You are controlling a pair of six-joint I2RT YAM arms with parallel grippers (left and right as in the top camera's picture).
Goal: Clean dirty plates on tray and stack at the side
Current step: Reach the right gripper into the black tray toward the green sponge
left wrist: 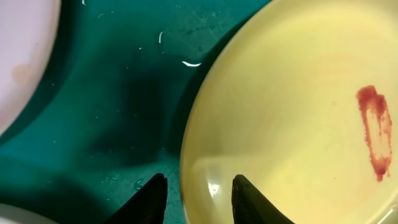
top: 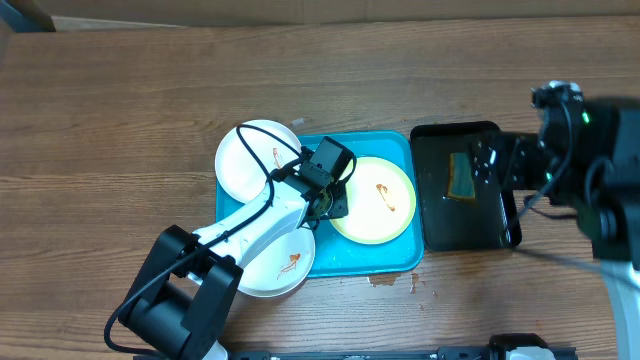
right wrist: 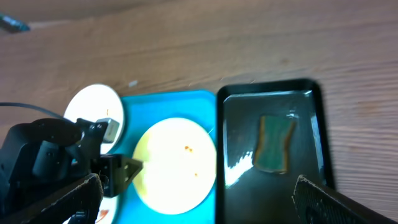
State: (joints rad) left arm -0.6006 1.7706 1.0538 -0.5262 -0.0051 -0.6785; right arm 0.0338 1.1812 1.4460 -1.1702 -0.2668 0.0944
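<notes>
Well, the left wrist feed gives me only the two dark tips of the left claw; the rest is cut off below the frame. The tips stand partly apart, straddling the left edge of the yellow-green-rimmed plate, one over the plate and one over the droplet-flecked tray. I can't tell whether either tip touches the rim, and nothing is clamped. From overhead the claw's body covers that same edge. A red-brown smear marks the plate's face.

The left arm reaches diagonally from the near left out over the tray. It hides part of the near white plate, which lies at the tray's near-left corner, partly off it, with an orange smear. The far white plate overlaps the tray's far-left edge and carries an orange streak. How much of it rests on the tray I can't make out.

Just right of the tray on the wooden bench, a black tray holds a green sponge. The right claw hangs above it, spread wide and empty. The right arm runs off the right edge of the view.
</notes>
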